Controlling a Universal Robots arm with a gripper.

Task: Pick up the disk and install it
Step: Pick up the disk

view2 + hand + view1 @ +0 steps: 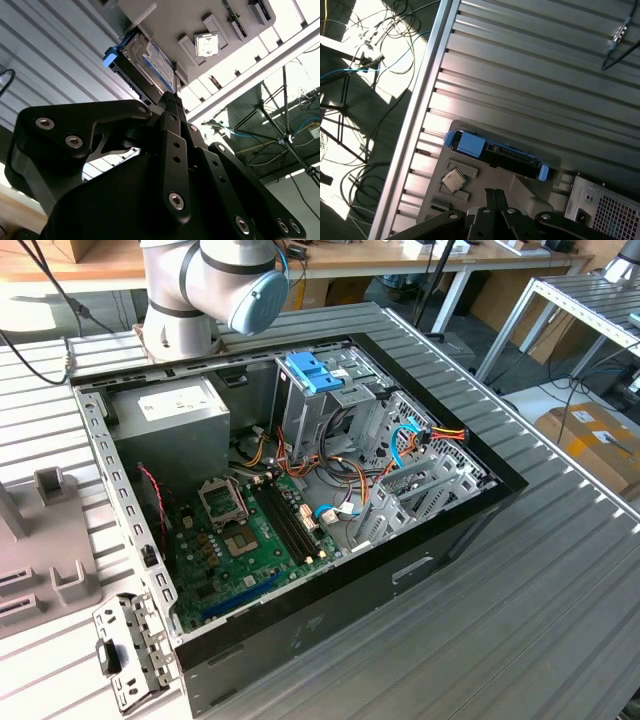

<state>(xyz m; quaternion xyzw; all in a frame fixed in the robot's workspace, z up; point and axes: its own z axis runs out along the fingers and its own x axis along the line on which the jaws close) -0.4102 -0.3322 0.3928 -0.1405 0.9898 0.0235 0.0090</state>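
While the tool (495, 192) hangs near it, fingers pressed together on nothing, the disk (496, 153) stands on edge in a grey holder (530, 186) on the desk (545, 75), its lower edge hidden.

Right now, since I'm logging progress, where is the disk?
In both wrist views the disk sits in the grey holder tray on the ribbed table, beside a small square chip, near the table's edge.
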